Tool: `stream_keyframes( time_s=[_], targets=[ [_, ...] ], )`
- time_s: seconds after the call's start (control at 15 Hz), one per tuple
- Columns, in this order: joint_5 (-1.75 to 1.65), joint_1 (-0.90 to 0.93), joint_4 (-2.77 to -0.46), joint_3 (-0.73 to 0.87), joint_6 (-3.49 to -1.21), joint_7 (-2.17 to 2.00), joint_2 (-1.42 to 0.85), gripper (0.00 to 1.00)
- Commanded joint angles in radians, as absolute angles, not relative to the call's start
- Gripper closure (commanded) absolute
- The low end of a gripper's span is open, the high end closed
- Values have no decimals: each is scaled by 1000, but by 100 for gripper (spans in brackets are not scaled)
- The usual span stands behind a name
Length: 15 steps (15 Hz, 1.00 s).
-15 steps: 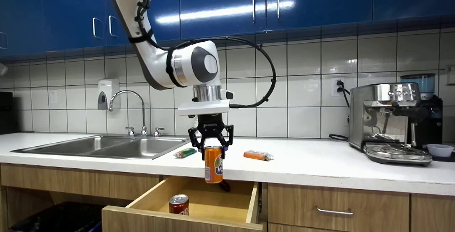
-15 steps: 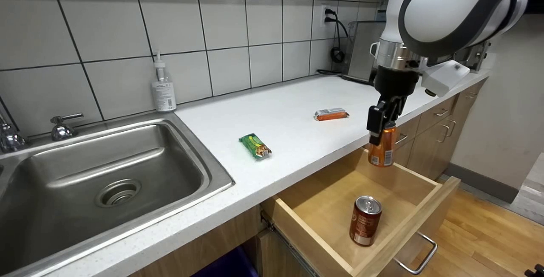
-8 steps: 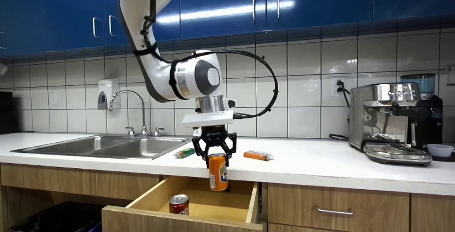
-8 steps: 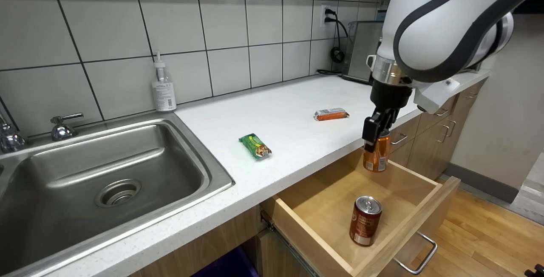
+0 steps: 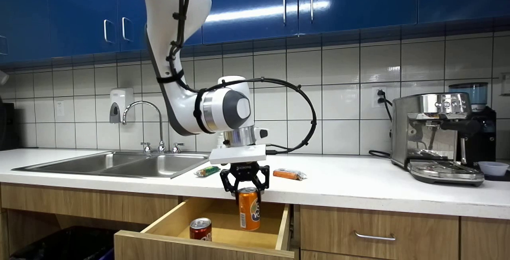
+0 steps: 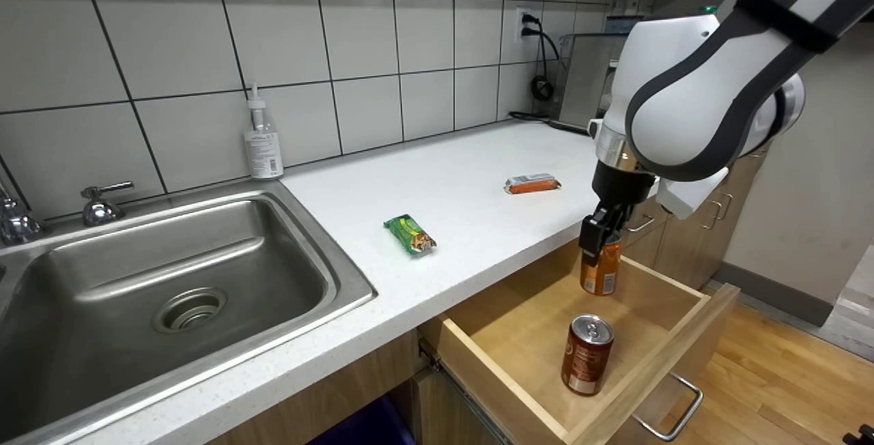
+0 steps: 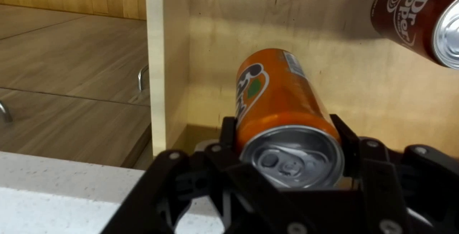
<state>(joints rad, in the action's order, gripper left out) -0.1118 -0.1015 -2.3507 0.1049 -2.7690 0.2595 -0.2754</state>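
Observation:
My gripper is shut on an orange Fanta can, with one finger on each side near the can's top. The can hangs roughly upright over the open wooden drawer. How far its base is from the drawer floor I cannot tell. In the wrist view the orange can shows its silver lid toward the camera, between the black fingers. A dark red Dr Pepper can stands upright in the drawer, nearer its front panel, apart from the held can. It also shows in the wrist view.
The white counter runs above and behind the drawer. On it lie a green wrapped snack and an orange wrapped snack. A steel sink is beside them. An espresso machine stands further along.
My gripper has moved down and slightly toward the coffee machine's side with the orange can, which is lower over the drawer. The red can, snacks and drawer have not moved.

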Motion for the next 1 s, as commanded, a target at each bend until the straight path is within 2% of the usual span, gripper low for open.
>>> stream_keyframes(
  time_s=[0.0, 0.93],
  targets=[
    [-128, -119, -2355, 97, -2821, 267, -301, 62],
    [-155, -106, -2389, 106, -2944, 251, -391, 62]
  ],
)
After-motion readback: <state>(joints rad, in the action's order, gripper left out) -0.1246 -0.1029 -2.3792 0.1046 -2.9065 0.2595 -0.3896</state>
